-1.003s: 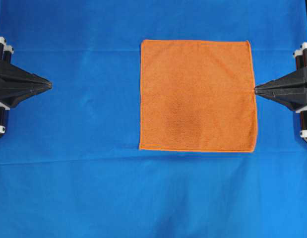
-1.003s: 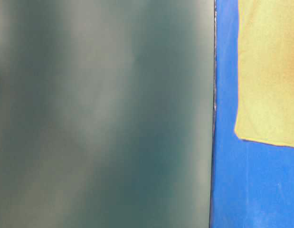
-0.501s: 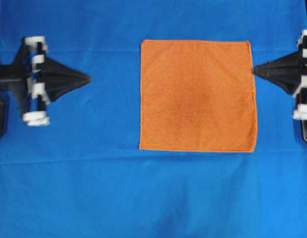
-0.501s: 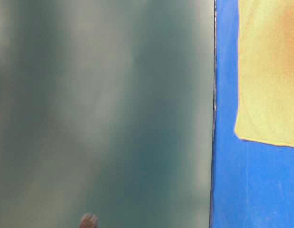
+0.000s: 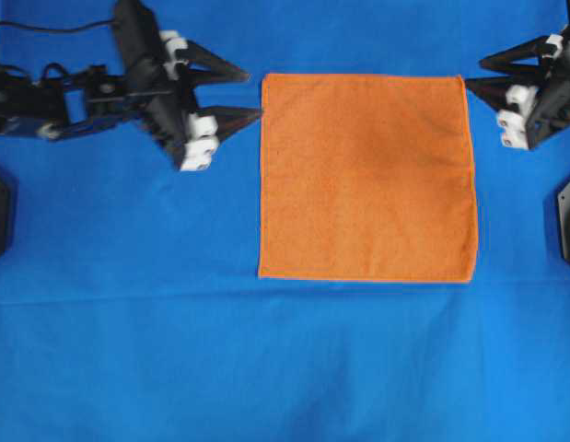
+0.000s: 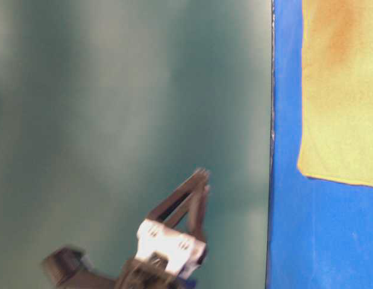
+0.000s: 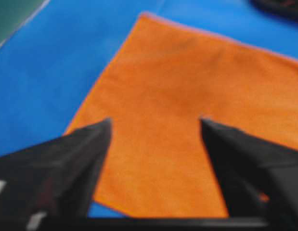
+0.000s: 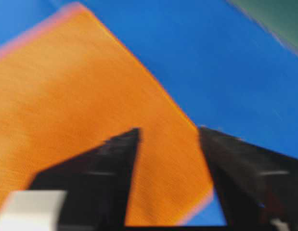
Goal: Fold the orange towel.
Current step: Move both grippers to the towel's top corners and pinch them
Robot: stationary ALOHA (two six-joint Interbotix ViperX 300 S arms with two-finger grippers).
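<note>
The left gripper (image 5: 248, 92) has its two fingers spread wide, with nothing between them. Its tips sit just beside the top left corner of the one orange towel (image 5: 366, 177). The right gripper (image 5: 472, 75) also has two fingers spread apart and is empty, at the towel's 2 o'clock corner. The towel lies flat on the one blue cloth (image 5: 266, 359).

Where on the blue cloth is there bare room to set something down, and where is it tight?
Bare: the wide blue table cover below the orange towel, and the stretch left of it under the left claw. Tight: the towel's top corners, where the open left claw and open right claw flank it.
</note>
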